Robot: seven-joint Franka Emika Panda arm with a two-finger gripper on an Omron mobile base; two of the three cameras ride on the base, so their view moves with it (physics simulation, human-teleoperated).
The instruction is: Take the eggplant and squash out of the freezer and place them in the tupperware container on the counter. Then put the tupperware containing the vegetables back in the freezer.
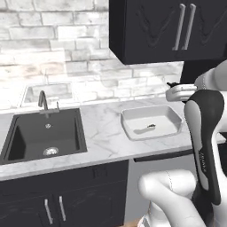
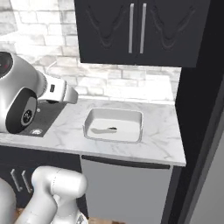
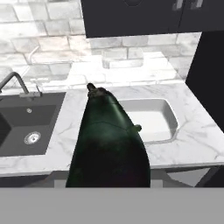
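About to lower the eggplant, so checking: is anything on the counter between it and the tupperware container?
Nothing visible. The eggplant hangs in the gripper just short of the tupperware container, with bare counter between; the squash already lies inside the container.

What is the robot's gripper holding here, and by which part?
The eggplant, gripped at its broad lower end; its stem end points toward the tupperware container.

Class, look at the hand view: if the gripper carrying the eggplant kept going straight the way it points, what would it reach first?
Probably the white container on the counter, or the counter's near edge just before it. The eggplant points that way; depth is hard to judge.
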